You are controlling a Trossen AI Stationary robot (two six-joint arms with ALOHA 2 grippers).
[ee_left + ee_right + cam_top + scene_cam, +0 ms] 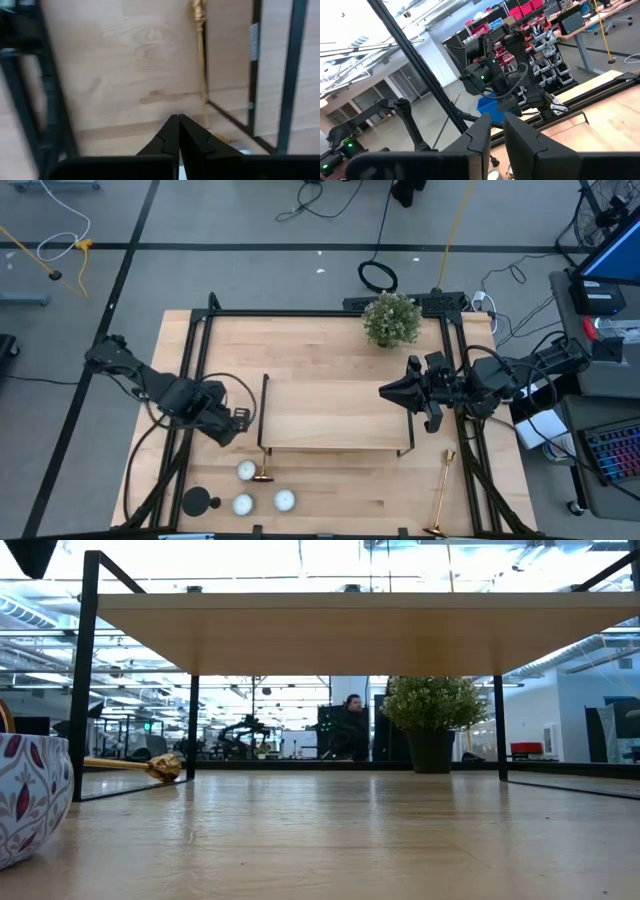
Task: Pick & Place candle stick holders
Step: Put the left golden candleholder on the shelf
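One gold candlestick (262, 468) lies on the table at the wooden stand's near left corner; it also shows in the left wrist view (201, 55) and the low view (130, 765). A second gold candlestick (441, 492) lies near the table's near right corner. The black round-based holder (198, 502) stands at the near left. My left gripper (238, 426) is shut and empty, above the table left of the stand; it also shows in its wrist view (177, 122). My right gripper (384, 392) hovers over the stand's right part, open by a narrow gap (497, 125) and empty.
The long wooden black-framed stand (335, 415) fills the table's middle; its top spans the low view (350, 630). Three white round candles (246, 470) (242, 504) (285, 500) sit at the near left. A potted plant (391, 318) stands at the far edge. A person (352, 725) shows far behind.
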